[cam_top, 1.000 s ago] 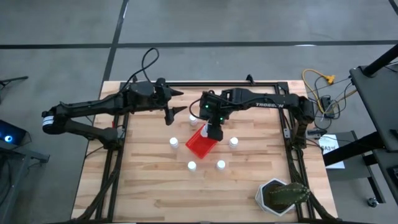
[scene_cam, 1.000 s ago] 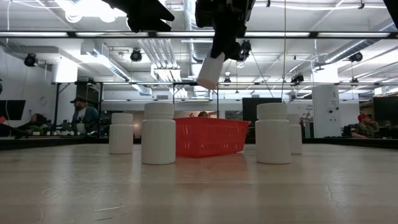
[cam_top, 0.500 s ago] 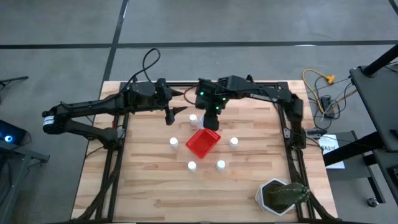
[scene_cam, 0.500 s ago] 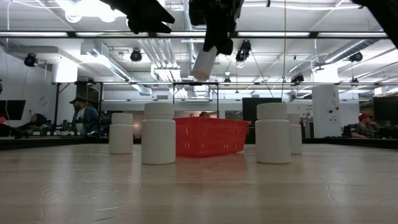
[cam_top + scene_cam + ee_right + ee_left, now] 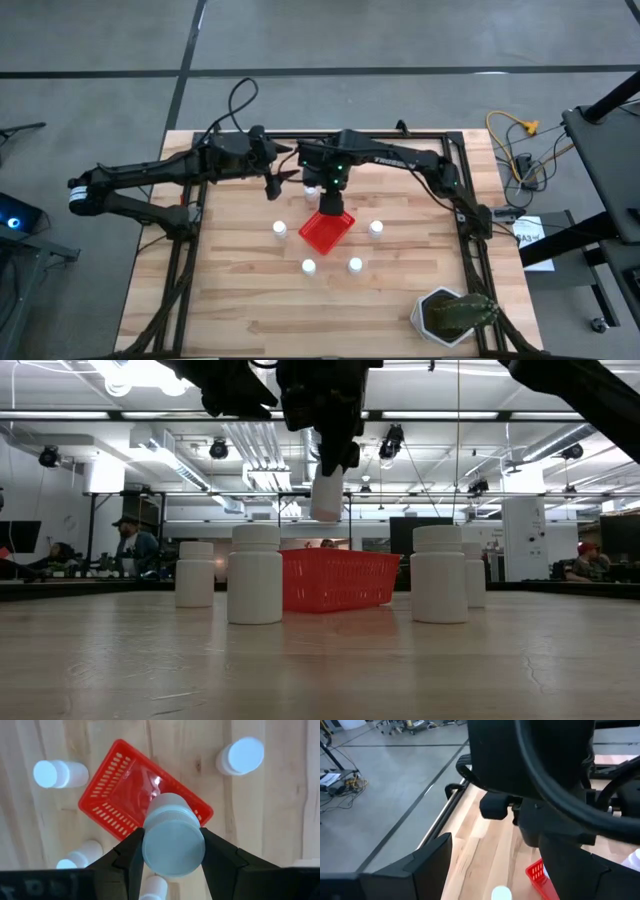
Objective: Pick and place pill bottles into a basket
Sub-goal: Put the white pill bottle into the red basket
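My right gripper (image 5: 173,851) is shut on a white pill bottle (image 5: 327,495) and hangs above the red basket (image 5: 325,231), near its far side. Two more bottles (image 5: 280,228) (image 5: 376,228) stand on their bases left and right of the basket. Another two (image 5: 308,266) (image 5: 354,265) stand in front of it, and one (image 5: 310,189) stands behind it. My left gripper (image 5: 284,168) stands open and holds nothing, above the table's far side to the left of the right gripper. My right gripper pinches the bottle just below its round cap (image 5: 173,841), one finger (image 5: 131,855) on each side. The fingers come from above and point steeply down. The bottle hangs nearly upright, cap up, lifted clear above the basket (image 5: 145,795).
A six-sided pot with a green plant (image 5: 452,316) stands at the table's near right corner. A dark metal frame (image 5: 460,200) runs along the table's sides and far edge. Bare wood lies in front of the bottles.
My right gripper has carried the bottle a little toward the table's left and slightly down, and has tipped to point more steeply down. The bottle, tilted a second ago, now hangs nearly upright over the basket.
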{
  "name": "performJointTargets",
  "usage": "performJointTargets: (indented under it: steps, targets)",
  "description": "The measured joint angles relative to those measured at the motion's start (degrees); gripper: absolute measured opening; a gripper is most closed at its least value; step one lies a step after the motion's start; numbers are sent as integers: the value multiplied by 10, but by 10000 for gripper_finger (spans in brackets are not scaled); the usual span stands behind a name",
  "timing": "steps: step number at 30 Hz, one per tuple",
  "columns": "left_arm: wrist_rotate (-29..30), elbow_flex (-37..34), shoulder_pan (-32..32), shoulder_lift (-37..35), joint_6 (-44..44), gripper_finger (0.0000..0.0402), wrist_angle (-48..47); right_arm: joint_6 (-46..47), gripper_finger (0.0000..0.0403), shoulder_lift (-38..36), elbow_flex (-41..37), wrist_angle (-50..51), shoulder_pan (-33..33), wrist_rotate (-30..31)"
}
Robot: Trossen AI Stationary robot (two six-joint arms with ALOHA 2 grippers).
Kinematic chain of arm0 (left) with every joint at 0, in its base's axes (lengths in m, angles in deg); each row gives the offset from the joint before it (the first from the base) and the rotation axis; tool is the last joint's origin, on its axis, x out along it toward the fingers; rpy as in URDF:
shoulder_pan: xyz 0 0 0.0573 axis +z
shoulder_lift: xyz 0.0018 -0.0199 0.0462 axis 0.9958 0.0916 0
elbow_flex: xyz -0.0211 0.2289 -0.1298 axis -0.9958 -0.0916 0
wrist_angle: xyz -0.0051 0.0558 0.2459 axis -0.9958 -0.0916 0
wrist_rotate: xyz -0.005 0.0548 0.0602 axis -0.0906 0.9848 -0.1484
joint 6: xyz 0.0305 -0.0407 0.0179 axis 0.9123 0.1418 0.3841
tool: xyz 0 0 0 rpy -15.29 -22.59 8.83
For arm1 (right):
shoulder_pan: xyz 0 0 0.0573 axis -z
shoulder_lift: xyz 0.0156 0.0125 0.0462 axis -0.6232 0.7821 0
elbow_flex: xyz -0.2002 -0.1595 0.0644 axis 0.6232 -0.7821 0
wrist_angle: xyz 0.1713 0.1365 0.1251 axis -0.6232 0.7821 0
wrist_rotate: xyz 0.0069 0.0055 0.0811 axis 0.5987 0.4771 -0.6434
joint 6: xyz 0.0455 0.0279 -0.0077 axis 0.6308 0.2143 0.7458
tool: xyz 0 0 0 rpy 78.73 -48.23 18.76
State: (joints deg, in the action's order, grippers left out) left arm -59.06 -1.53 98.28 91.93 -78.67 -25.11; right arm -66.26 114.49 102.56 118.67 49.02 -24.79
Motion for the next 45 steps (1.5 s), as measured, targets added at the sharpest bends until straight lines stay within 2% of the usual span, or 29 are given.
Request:
performJointTargets:
  steps: [21, 32, 35, 40, 45]
  targets:
    - [30, 0, 0, -7, 15, 279, -9, 40, 147, 0, -65, -48, -10, 19]
    - [58, -11, 0, -94, 8, 279, 8, 39, 147, 1, -67, -60, -12, 21]
    - [55, -43, 0, -131, 6, 279, 31, 39, 147, 1, -69, -61, -12, 21]
    - [0, -134, 0, -206, -53, 279, 100, 41, 147, 1, -78, -72, -12, 28]
    - [-36, -211, 0, -280, -104, 279, 117, 41, 147, 1, -100, -78, -12, 28]
